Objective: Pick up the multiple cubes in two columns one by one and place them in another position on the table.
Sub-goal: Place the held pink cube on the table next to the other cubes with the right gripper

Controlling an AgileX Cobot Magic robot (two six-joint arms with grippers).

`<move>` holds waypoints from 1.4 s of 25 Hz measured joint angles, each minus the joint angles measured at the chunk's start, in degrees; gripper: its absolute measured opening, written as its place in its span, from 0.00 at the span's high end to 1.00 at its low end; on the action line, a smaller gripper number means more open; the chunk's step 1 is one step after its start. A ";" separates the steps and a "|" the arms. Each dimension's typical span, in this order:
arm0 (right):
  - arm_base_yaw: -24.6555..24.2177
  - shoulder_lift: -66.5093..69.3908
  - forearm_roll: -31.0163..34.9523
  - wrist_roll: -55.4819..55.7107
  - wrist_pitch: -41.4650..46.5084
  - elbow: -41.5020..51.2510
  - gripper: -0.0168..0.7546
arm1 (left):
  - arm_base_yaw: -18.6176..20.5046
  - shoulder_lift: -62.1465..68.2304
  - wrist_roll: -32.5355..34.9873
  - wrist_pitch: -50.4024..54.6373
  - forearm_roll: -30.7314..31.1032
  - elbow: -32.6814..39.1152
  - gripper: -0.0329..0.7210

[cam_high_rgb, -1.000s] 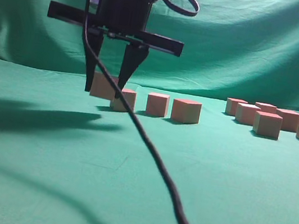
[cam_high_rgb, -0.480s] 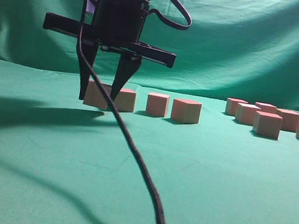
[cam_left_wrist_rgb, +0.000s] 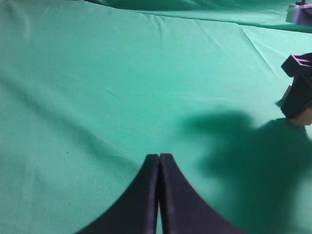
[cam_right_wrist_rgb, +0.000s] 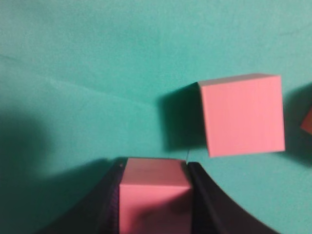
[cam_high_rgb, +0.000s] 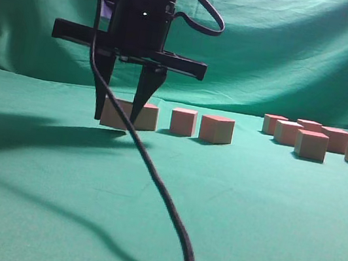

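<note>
My right gripper (cam_high_rgb: 116, 119) reaches down at the left of the exterior view, shut on a pink-topped tan cube (cam_high_rgb: 116, 113) whose underside is at the level of the green table (cam_high_rgb: 144, 232). In the right wrist view this cube (cam_right_wrist_rgb: 153, 200) fills the gap between the black fingers (cam_right_wrist_rgb: 204, 200) of the right gripper (cam_right_wrist_rgb: 155, 168). A second cube (cam_right_wrist_rgb: 242, 114) lies just beyond it. Two more cubes (cam_high_rgb: 146, 117) (cam_high_rgb: 183, 121) (cam_high_rgb: 216, 129) stand in a row to the right. My left gripper (cam_left_wrist_rgb: 159, 157) is shut and empty over bare cloth.
Several cubes (cam_high_rgb: 311, 144) are grouped at the far right of the table. A black cable (cam_high_rgb: 163, 201) hangs from the arm across the foreground. The green backdrop (cam_high_rgb: 291, 56) rises behind. The left wrist view catches the right gripper's fingers (cam_left_wrist_rgb: 298, 95) at its right edge.
The right gripper has come down with the cube from a little above the cloth to table level, just left of the row. The left gripper has not visibly moved.
</note>
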 joint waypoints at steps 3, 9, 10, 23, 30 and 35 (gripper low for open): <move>0.00 0.49 0.00 0.00 0.00 0.00 0.62 | 0.00 0.00 0.00 0.00 0.00 0.00 0.96; 0.00 0.61 0.00 -0.47 -0.12 0.00 0.62 | 0.00 0.00 0.00 0.00 0.00 0.00 0.96; 0.00 0.61 0.00 -0.77 -0.12 0.00 0.62 | 0.00 0.00 0.00 0.00 0.00 0.00 0.96; 0.00 0.40 -0.38 -8.06 4.93 -12.60 0.22 | 0.00 0.00 0.00 0.00 0.00 0.00 0.96; 0.03 -10.13 -5.05 -14.32 5.50 -12.42 0.19 | 0.00 0.00 0.00 0.00 0.00 0.00 0.96; -2.40 -22.85 -9.84 -15.01 5.64 -4.22 0.25 | 0.00 0.00 0.00 0.00 0.00 0.00 0.96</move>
